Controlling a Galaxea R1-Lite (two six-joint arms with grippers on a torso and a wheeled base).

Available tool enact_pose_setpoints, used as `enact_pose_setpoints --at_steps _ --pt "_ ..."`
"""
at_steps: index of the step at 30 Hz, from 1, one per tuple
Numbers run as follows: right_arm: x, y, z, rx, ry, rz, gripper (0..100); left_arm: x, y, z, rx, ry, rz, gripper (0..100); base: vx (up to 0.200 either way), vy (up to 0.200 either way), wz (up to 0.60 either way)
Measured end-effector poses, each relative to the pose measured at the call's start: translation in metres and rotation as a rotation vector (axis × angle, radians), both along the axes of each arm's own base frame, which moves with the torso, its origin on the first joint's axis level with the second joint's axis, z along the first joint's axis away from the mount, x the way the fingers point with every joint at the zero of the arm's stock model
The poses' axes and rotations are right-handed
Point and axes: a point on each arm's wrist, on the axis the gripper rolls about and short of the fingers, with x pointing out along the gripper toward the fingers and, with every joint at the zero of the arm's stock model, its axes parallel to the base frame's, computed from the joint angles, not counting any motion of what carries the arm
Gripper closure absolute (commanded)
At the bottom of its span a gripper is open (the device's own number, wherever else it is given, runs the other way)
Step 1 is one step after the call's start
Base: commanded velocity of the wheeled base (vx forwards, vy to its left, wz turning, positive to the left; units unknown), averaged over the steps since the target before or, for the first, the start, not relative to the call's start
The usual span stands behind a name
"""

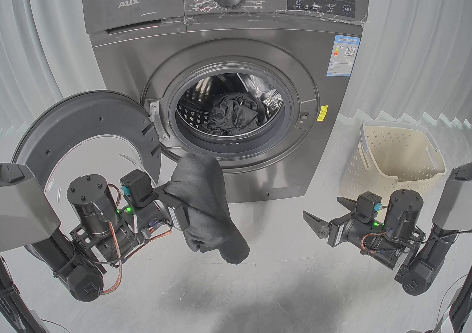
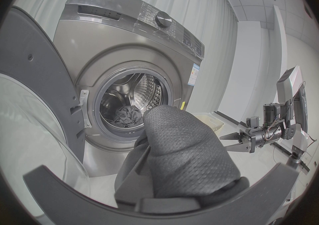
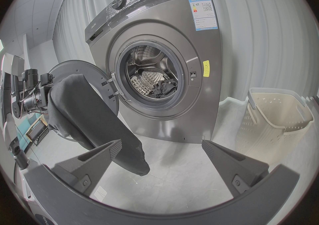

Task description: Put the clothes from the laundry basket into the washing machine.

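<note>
At 12 o'clock in the head view, a grey front-loading washing machine [image 1: 226, 68], its round door [image 1: 73, 127] thrown wide toward 9 o'clock on the left-hand hinge. Inside the steel drum [image 1: 206, 90], a crumpled heap of black clothes [image 1: 236, 113], lying low near the front lip. At 7 o'clock, the left gripper [image 1: 181, 205], claw clamped on a dark grey garment [image 1: 209, 201] and raised off the floor [image 1: 275, 275], just in front of the port's lower rim at 7 o'clock of the opening; whether cloth and rim touch, impossible to tell. Draped over the claw like a hood, loose end dangling toward 6 o'clock, clear of the floor. At 4 o'clock, the right gripper [image 1: 322, 208], claw spread wide and holding nothing, tips aimed toward 9 o'clock at the hanging cloth yet well apart from it. At 3 o'clock of the machine, just beside its side panel, a cream perforated laundry basket [image 1: 393, 167], upright on the floor, mouth open toward the camera. Behind it all, from 9 o'clock round to 3 o'clock, a white pleated curtain [image 1: 418, 29].
</note>
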Motion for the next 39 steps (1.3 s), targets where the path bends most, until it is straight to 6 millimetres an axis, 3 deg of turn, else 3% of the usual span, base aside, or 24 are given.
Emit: enact_pose_setpoints --at_steps 10,28,39 --pt "-0.001 0.001 -0.002 -0.002 0.008 0.003 0 -0.003 -0.005 -0.008 0.032 0.019 -0.007 100 0.02 0.0 0.0" --pt "-0.003 0.005 -0.002 -0.001 0.009 0.022 0 -0.005 -0.012 -0.017 0.049 0.046 -0.029 100 0.133 0.0 0.0" --pt "-0.004 0.006 -0.002 0.0 0.01 0.026 0 -0.009 -0.016 -0.024 0.068 0.067 -0.048 100 0.036 0.0 0.0"
